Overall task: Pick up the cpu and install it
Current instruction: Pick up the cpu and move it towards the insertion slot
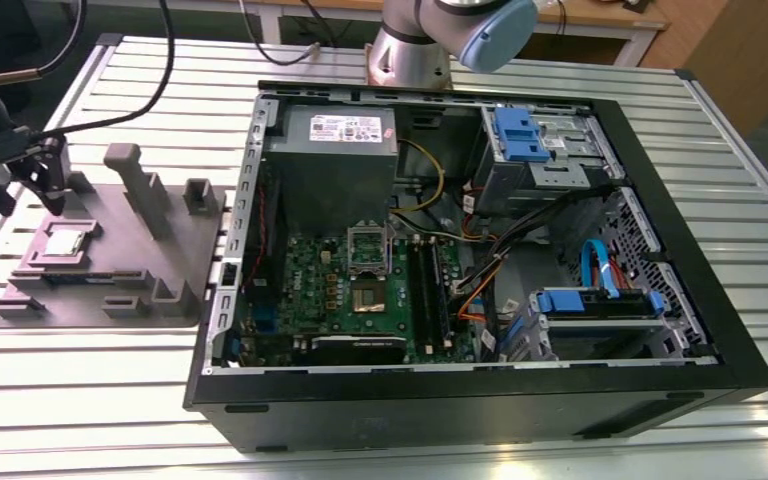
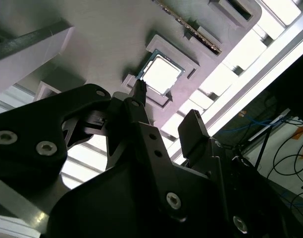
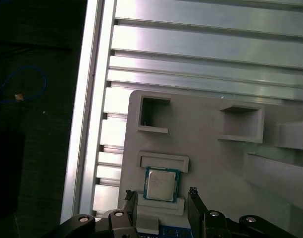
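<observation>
Hovering over the grey fixture plate (image 1: 117,270), the gripper (image 1: 35,195) stands at nine o'clock in the exterior view, well apart from the open computer case (image 1: 491,390). Jaws: apart, clamped on nothing. The cpu (image 1: 64,242) lies flat in a square recess of the fixture plate, silvery top up, at about five o'clock from the gripper in the exterior view. In the first wrist view the two fingers (image 3: 130,199) flank the cpu's near edge, with no contact seen. The green motherboard (image 1: 357,290) lies inside the case, at three o'clock from the fixture plate. Both rest on a slatted metal table (image 1: 91,400).
</observation>
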Action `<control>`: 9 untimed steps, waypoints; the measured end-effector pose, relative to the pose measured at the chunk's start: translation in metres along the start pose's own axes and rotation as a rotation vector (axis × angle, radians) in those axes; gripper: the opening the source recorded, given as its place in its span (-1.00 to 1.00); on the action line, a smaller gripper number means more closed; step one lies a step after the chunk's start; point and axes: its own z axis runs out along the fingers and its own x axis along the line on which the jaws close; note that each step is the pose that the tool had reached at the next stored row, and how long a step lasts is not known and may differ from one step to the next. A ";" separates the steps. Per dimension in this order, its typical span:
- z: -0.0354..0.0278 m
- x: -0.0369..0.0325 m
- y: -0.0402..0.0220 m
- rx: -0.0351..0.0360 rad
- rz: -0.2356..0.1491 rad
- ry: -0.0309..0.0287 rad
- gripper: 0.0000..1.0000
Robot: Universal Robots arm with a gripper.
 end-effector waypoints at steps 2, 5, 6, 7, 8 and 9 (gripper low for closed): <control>0.0038 0.0000 -0.0003 0.0000 0.000 -0.0004 0.06; 0.0091 -0.0002 -0.0007 0.0000 0.000 -0.0011 0.06; 0.0109 -0.0002 -0.0008 0.0000 0.001 -0.0011 0.06; 0.0121 -0.0002 -0.0009 0.0000 0.001 -0.0012 0.06; 0.0127 -0.0002 -0.0009 0.0001 0.001 -0.0011 0.06; 0.0128 -0.0002 -0.0009 0.0001 0.001 -0.0009 0.06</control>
